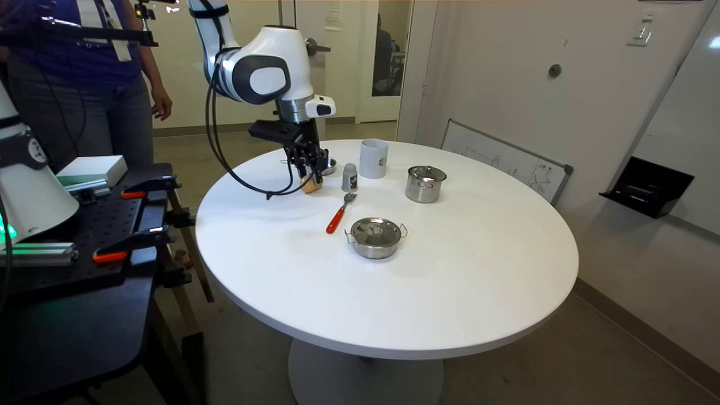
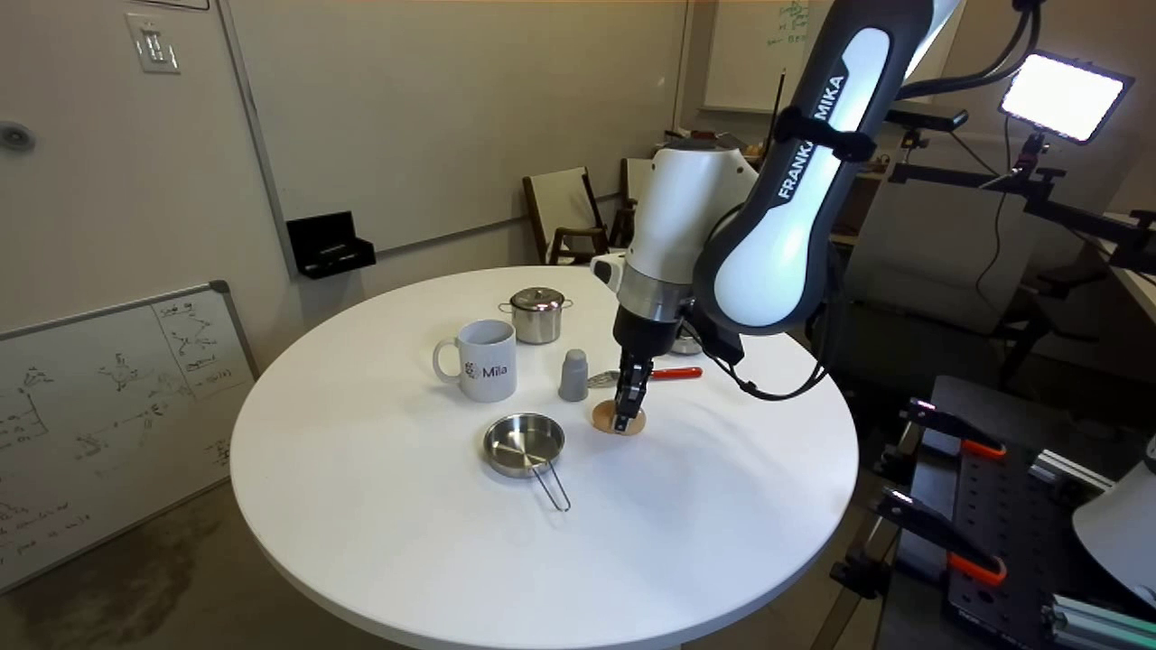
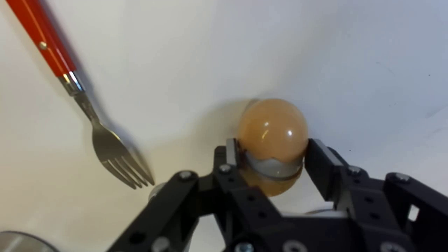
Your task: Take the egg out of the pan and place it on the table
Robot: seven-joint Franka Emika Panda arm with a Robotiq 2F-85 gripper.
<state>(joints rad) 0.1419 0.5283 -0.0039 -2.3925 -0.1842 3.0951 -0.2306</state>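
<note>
Egg (image 3: pixel 273 140) out of the pan (image 2: pixel 524 442) and nearly set down

The taking-out part looked done, so the putting-down part seemed to be the step in hand. The little egg was out of the pan, and no egg showed inside it. The pan sat near the egg, with its thin wire handle sticking out.

The fingers (image 3: pixel 323 164) were snug on the egg, one on each side, and they held it low at the white worktop (image 1: pixel 450 270). The egg was either touching the worktop or just above it. I could not tell which.

The next move, I thought, should be small and slow. Go down a tiny bit if there was any space left, then let go softly and lift straight up. A round egg could roll, so a quick let-go might be a bad idea. The red-handled fork (image 3: pixel 87 105) lay near, and a grey shaker (image 1: pixel 350 178) stood near too, so it would be good not to bump them.

The egg looked like a shiny tan toy, with small bright spots of light on top. A zigzag edge, like a crack, ran across the side that showed. Under the zigzag came a whitish band, and then more tan. Maybe it was made in two halves, and a hard knock might pop them apart.
</note>
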